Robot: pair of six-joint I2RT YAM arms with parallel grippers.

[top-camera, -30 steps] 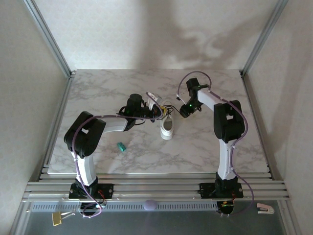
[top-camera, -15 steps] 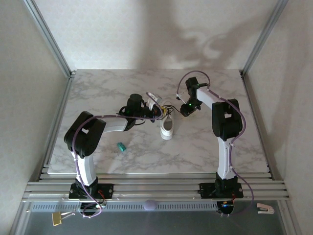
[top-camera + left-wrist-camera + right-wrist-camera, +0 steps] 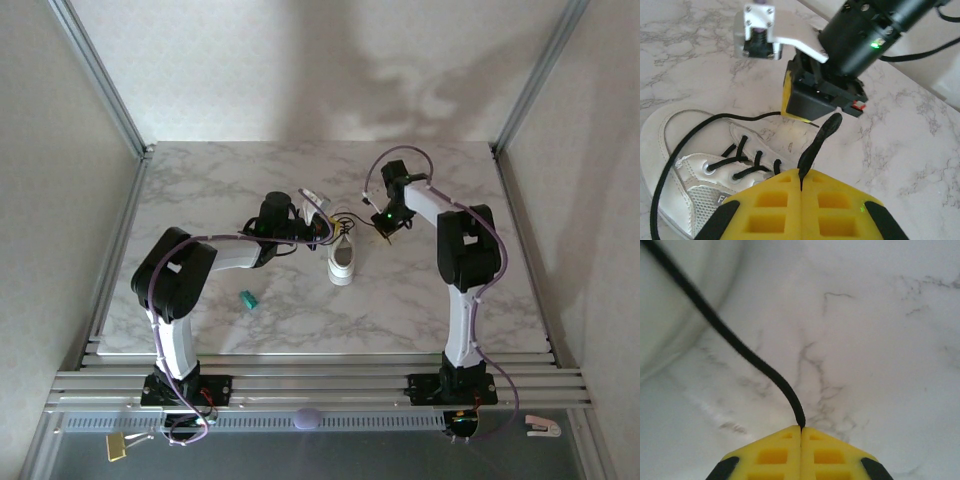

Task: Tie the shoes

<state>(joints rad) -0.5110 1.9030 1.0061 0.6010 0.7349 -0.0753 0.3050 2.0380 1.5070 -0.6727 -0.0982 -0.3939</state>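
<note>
Marble table, teal bit at left. My left gripper sits over the shoe mid-table, fingers pressed together on a lace end. My right gripper, just right of the shoe, pinches a lace strand.

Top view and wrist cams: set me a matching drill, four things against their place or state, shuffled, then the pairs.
1. sneaker
2. teal object
3. left gripper
4. right gripper

A. shut on a lace over bare marble
B. lies alone near the left arm
C. shut on a lace close to the eyelets
D. on the marble between both grippers

Pairs: 1-D, 2-B, 3-C, 4-A.
</note>
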